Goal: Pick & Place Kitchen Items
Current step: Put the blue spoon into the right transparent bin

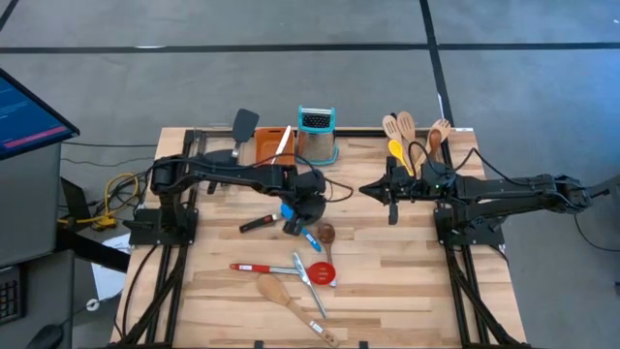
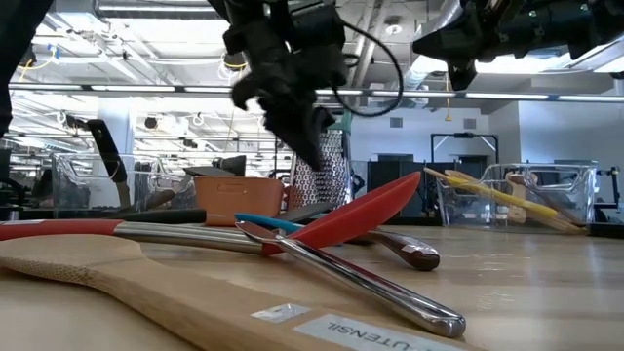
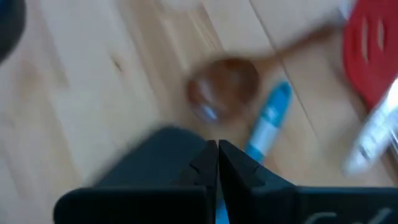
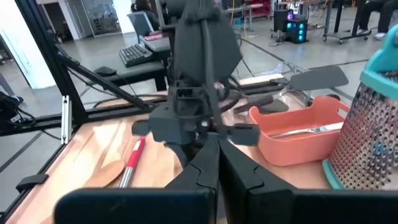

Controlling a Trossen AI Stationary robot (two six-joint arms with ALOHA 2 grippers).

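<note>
Left pincer (image 1: 296, 225) closed above blue-handled utensil (image 1: 308, 236) mid-table; right pincer (image 1: 391, 215) closed, empty, above bare boards

The front middle of the table (image 1: 407, 291) is cluttered: a red slotted spatula (image 1: 323, 274), a steel-handled tool (image 1: 308, 284) and a wooden spoon (image 1: 281, 292) lie crossed and touching, blocking a low sweep there. The left pincer (image 1: 294, 225) hangs closed just above a blue-handled utensil (image 1: 308, 236) beside a brown spoon (image 1: 326, 234). Along the back edge an orange tray (image 1: 271, 145) and a box grater (image 1: 317, 134) stand side by side; wooden spoons (image 1: 399, 127) bristle at the right rear. Between the two arms, and along the front right, bare boards leave free passage. The right pincer (image 1: 391, 189) hovers shut near mid-table.
</note>
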